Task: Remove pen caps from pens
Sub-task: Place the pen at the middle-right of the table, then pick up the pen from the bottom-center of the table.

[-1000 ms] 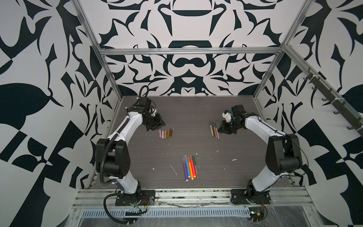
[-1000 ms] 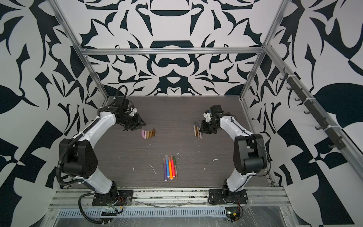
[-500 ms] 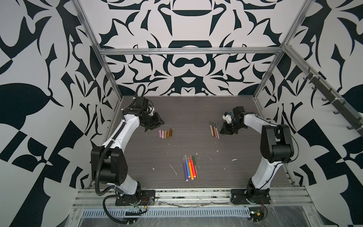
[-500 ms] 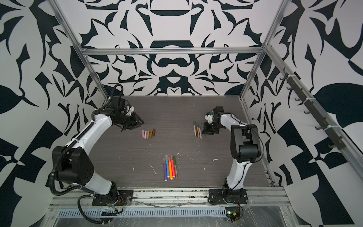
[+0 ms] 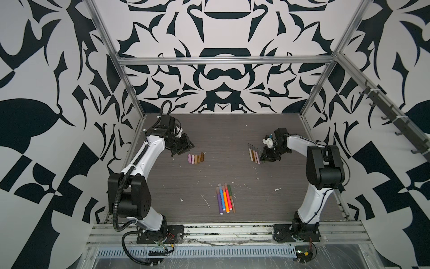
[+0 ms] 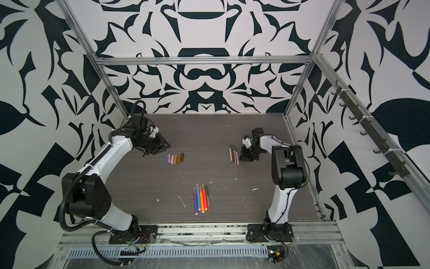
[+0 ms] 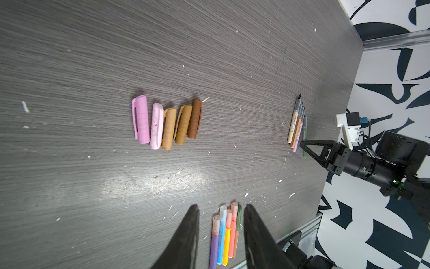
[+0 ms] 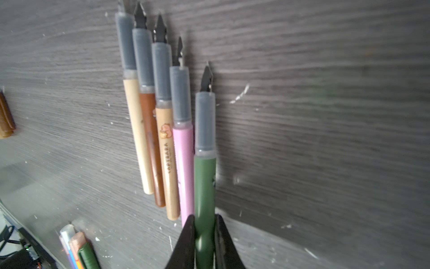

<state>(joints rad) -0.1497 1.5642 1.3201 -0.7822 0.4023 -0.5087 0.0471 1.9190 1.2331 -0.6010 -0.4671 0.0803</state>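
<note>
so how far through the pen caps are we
About halfway. Done: five thin pens lie with nibs bare, five loose caps sit in a row. In hand: the right gripper straddles the green pen, one of those five; whether it grips is unclear. The left gripper is open, empty. Left: five pens in the front bundle have caps on.

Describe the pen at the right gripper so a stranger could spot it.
On the dark table, beside the right arm, five uncapped pens lie in a row. The green pen is the end one, at the right gripper, the only green barrel among tan, brown and pink.
</note>
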